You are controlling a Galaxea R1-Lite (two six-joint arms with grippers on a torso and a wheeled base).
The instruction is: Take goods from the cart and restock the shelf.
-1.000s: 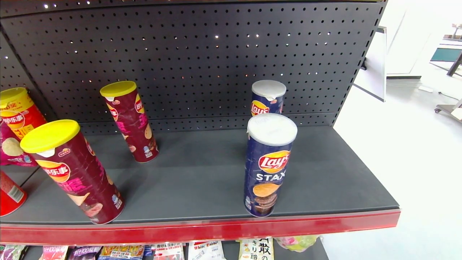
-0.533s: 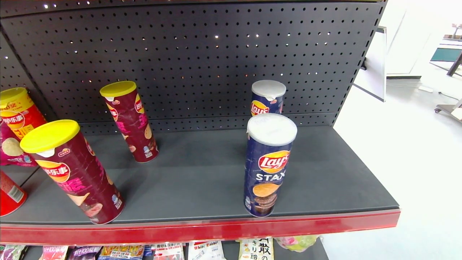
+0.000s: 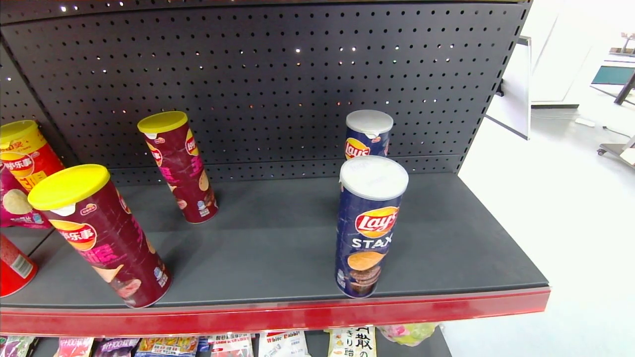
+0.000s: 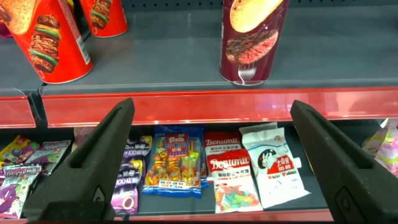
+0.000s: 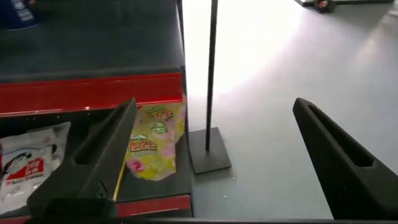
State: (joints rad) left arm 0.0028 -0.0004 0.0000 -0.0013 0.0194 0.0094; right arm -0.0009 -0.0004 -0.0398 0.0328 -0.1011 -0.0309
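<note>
Nothing has moved across the earlier frames; every canister stands where it was.

1. The shelf [image 3: 278,238] is a flat, matte dark-grey deck with a perforated pegboard back [image 3: 258,74] and a glossy red lip [image 3: 278,313].
2. Goods on it: two maroon canisters [image 3: 99,233] with yellow lids on the robot's left, and two blue canisters [image 3: 369,228] with white lids on its right, one behind the other. All are smooth printed cylinders, standing upright. Bare deck lies between the two rows.
3. The left gripper [image 4: 211,109] and right gripper [image 5: 214,106] hang low, before the tier under the lip. Both spread wide and hold nothing.
4. Soft snack bags [image 4: 180,162] lie on that lower tier.

Step in hand, as judged: between placements. The next move calls for returning to the cart and closing on a canister round its body.
</note>
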